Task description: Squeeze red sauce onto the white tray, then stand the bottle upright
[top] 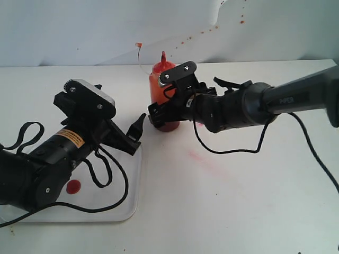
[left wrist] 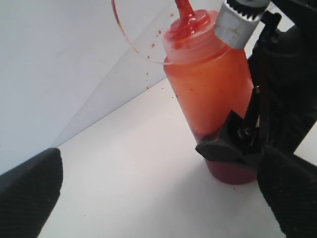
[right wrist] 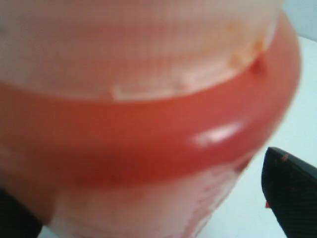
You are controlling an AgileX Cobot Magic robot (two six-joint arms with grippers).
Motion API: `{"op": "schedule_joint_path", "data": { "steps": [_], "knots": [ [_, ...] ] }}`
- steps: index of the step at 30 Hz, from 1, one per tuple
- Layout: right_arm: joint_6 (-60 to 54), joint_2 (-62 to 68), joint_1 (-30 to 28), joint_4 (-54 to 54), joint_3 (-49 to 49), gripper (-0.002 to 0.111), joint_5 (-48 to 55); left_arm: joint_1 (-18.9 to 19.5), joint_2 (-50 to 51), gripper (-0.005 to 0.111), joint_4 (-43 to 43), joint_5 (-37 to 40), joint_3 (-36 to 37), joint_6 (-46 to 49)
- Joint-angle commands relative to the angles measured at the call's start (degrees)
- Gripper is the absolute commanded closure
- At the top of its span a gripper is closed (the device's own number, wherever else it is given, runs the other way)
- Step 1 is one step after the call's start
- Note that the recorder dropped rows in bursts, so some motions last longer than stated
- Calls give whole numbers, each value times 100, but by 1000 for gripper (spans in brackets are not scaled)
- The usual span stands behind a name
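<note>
The white table (top: 238,211) carries the white tray (top: 114,215), the upright bottle (top: 156,87) and a faint pinkish smear (top: 204,161)

Probably a robotics lab bench — bare white table (top: 238,211), plain white backdrop (top: 63,32), black robot arm (top: 302,98), loose cable (top: 233,152)

The exterior view looks down from a raised spot across the table (top: 238,201) toward the pale back wall (top: 79,32), far enough off to hold both arms; the bottle (top: 158,79) stands in the upper centre of the frame, the white tray (top: 130,209) at the lower left; the left wrist view sits low, looks out between the fingers (left wrist: 29,193) of the left gripper (left wrist: 158,203), and meets the same bottle and wall from near; the right wrist view sits so close that the bottle fills it, blurred; all three share the bottle.
</note>
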Motion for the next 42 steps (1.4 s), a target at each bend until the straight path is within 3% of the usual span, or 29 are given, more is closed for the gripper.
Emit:
{"op": "schedule_joint_path", "data": {
  "steps": [1,8,20,38,42],
  "knots": [
    [4,319,-5,35,-30,3,-813,11,7,2,-70,-48,16,-10],
    [-19,445,-40,68,-30,3,-811,11,7,2,-70,-48,16,-10],
    [-986,399,-108,1290,-30,3,-655,11,7,2,-70,-48,16,-10],
    [-986,-641,-86,1262,-30,3,903,11,7,2,-70,-48,16,-10],
    [-986,-927,-21,1262,196,3,597,11,7,2,-70,-48,16,-10]
  ]
}}
